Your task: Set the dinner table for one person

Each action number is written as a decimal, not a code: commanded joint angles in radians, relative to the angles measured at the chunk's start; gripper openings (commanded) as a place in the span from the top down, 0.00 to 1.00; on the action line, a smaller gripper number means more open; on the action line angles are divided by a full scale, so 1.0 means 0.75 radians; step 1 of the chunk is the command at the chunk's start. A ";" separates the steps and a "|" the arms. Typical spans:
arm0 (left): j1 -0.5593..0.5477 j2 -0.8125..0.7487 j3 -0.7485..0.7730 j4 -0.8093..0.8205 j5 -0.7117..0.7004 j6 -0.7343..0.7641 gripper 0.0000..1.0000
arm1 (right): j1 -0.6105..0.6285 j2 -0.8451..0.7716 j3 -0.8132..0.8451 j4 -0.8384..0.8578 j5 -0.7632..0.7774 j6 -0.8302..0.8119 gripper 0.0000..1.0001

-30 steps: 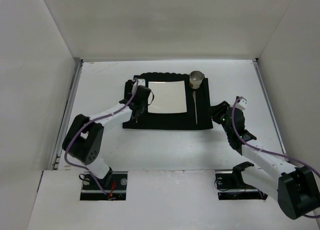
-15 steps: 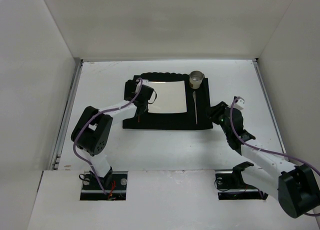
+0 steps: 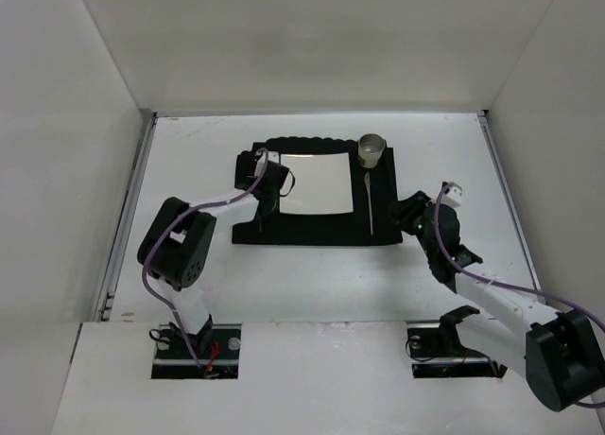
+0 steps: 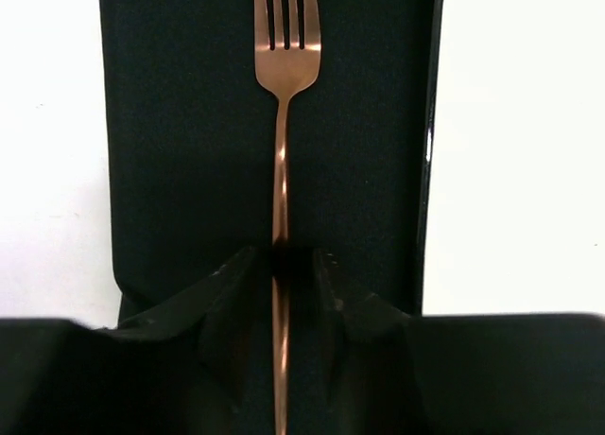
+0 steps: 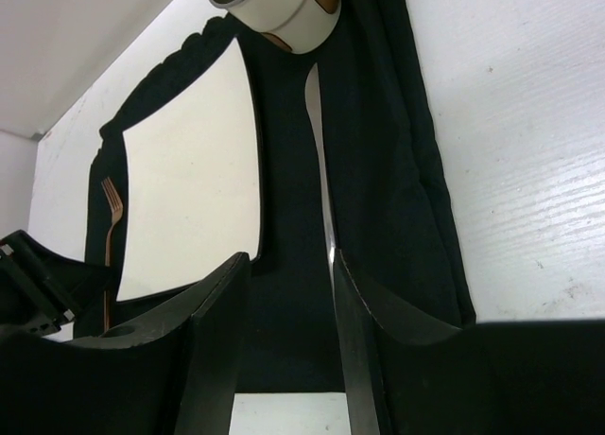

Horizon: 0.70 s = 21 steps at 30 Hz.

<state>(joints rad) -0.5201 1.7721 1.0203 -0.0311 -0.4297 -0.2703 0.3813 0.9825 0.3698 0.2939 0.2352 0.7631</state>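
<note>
The left claw (image 4: 284, 265) is seen lowered over a copper fork (image 4: 281, 123), its fingers parted on either side of the handle and not pressed against it. The fork is laid straight on the left strip of a black placemat (image 3: 312, 229), tines pointed toward the far edge of the desk (image 3: 312, 274), just beside the left edge of a white square plate (image 3: 317, 182).

The right claw (image 5: 288, 257) is held released and empty, its fingers only partly open, near the placemat's near right corner and facing across it. A knife (image 5: 321, 170) is framed between those fingers in the right wrist view; it is laid on the mat along the plate's right side. A cup (image 3: 371, 149) is stood upright at the mat's far right corner, just beyond the knife's tip.

The white desk is spread beneath both arms and walled on three sides, with the placemat carried at its middle, nearer the far edge than the near one.
</note>
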 commanded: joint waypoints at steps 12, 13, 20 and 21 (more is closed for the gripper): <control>-0.027 -0.677 -0.153 -0.075 -0.032 -0.132 0.00 | 0.014 -0.026 0.043 0.064 0.022 -0.017 0.48; -0.023 -0.730 -0.178 -0.079 -0.041 -0.155 0.00 | 0.012 -0.024 0.045 0.060 0.020 -0.017 0.48; 0.099 -1.080 -0.335 -0.345 -0.073 -0.376 0.00 | 0.026 -0.013 0.049 0.066 0.034 -0.019 0.42; 0.126 -1.103 -0.348 -0.384 -0.075 -0.396 0.00 | 0.030 -0.015 0.045 0.070 0.038 -0.019 0.42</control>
<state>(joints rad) -0.4686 0.9806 0.7998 -0.1673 -0.4686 -0.4805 0.3855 0.9783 0.3698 0.2981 0.2443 0.7628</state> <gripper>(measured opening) 0.997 0.580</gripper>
